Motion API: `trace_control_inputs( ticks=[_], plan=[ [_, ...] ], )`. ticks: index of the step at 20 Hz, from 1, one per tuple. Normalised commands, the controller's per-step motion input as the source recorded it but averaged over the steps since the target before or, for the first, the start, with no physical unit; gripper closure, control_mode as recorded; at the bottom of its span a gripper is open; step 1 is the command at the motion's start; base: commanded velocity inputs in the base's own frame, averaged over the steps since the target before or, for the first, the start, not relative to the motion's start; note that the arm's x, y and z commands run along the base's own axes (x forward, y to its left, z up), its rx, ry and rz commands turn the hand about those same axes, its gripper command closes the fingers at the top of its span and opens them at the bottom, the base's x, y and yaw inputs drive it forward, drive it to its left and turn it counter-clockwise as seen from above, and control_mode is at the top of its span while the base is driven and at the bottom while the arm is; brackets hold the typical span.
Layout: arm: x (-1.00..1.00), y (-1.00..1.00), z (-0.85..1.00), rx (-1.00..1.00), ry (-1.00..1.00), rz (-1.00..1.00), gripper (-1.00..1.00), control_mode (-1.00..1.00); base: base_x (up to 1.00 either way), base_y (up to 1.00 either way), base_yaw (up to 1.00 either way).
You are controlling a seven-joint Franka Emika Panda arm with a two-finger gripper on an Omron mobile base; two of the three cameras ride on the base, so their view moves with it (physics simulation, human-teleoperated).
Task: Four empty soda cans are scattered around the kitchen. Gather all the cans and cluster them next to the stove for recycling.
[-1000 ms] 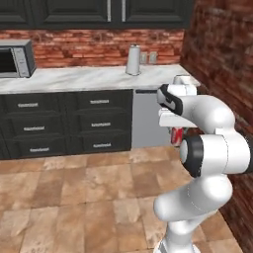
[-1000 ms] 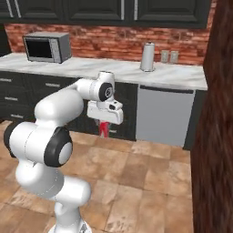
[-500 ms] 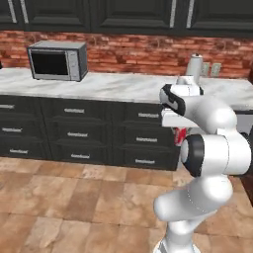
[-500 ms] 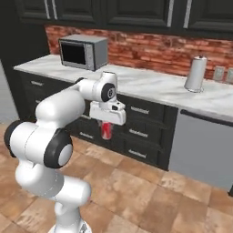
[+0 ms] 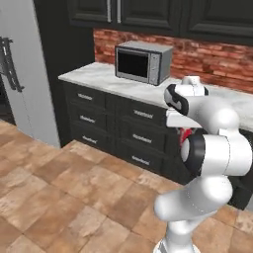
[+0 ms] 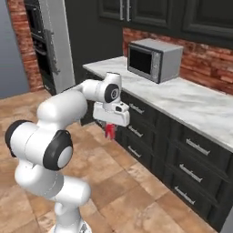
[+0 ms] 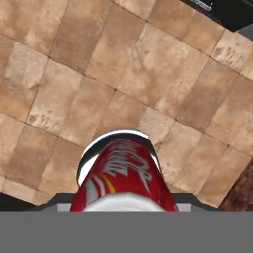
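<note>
A tall grey refrigerator with a dark vertical handle stands at the far left of the left base view, and beside it runs a bank of dark drawer cabinets topped by a pale marble worktop. On that worktop sits a boxy grey microwave against a red brick backsplash. The floor is brown stone tile.

The white arm folds in front of the cabinets, and its gripper hangs off the worktop, over the floor, pinching a small red soda can with pale lettering. The can hangs below the hand, well above the tiles and not resting on anything.

An empty can of this kind is likely very light, thin-walled and easy to dent, with a smooth, somewhat slippery skin. A moderate squeeze across the middle of its round body seems the safest hold, since the rims are stiffer but give the jaws less to bear on.

The base views place the load in the room, the left one giving only a red sliver beside the forearm. The hand view adds the can's markings and silver rim close up, with bare tiles beneath it. The right base view alone gives the whole can under the hand.
</note>
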Motion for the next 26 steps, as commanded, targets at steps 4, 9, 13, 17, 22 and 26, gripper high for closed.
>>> trace_control_inputs(
  ticks=[4,9,13,17,22,26],
  plan=[
    [0.00,0.00,0.00,0.00,0.00,0.00,1.00,1.00,0.66,0.00,0.76],
    [0.00,0.00,0.00,0.00,0.00,0.00,1.00,1.00,0.72,0.05,0.72],
    [0.00,0.00,0.00,0.00,0.00,0.00,1.00,1.00,0.91,0.04,0.66],
    [0.00,0.00,0.00,0.00,0.00,0.00,1.00,1.00,1.00,-0.01,0.39],
    [0.00,0.00,0.00,0.00,0.00,0.00,1.00,1.00,1.00,-0.05,0.32],
    [0.00,0.00,0.00,0.00,0.00,0.00,1.00,1.00,1.00,-0.14,0.22]
  ],
)
